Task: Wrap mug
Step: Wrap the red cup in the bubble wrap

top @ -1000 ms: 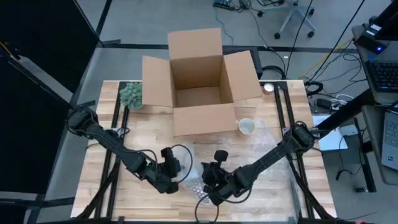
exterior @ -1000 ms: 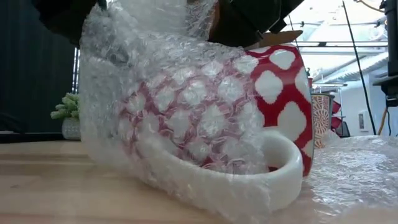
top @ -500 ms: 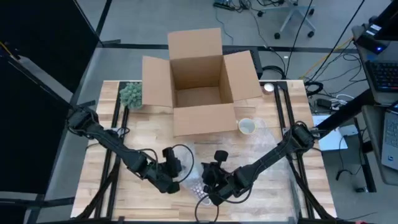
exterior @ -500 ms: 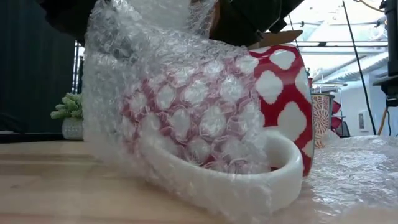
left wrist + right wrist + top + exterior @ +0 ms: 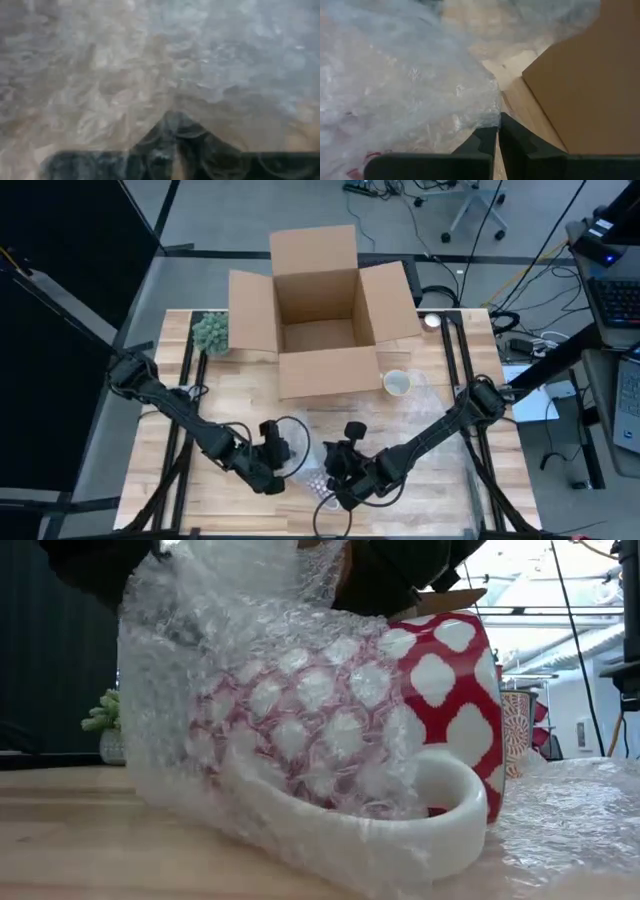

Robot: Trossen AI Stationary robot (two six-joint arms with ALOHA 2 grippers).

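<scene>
Pinching bubble wrap (image 5: 290,730) over mug (image 5: 450,690): right gripper (image 5: 498,131) nearly closed; left gripper (image 5: 272,472) jaws unclear

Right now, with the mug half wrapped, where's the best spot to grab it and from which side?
Probably the bare rim end of the mug: in the low view it lies on its side, handle down on the table, and that red-and-white end is free of bubble wrap. Come from above, jaws across the rim wall. The wrapped part looks slippery and both grippers, left gripper and right gripper, crowd it.

Two dark jointed arms (image 5: 190,420) — looped cables
</scene>
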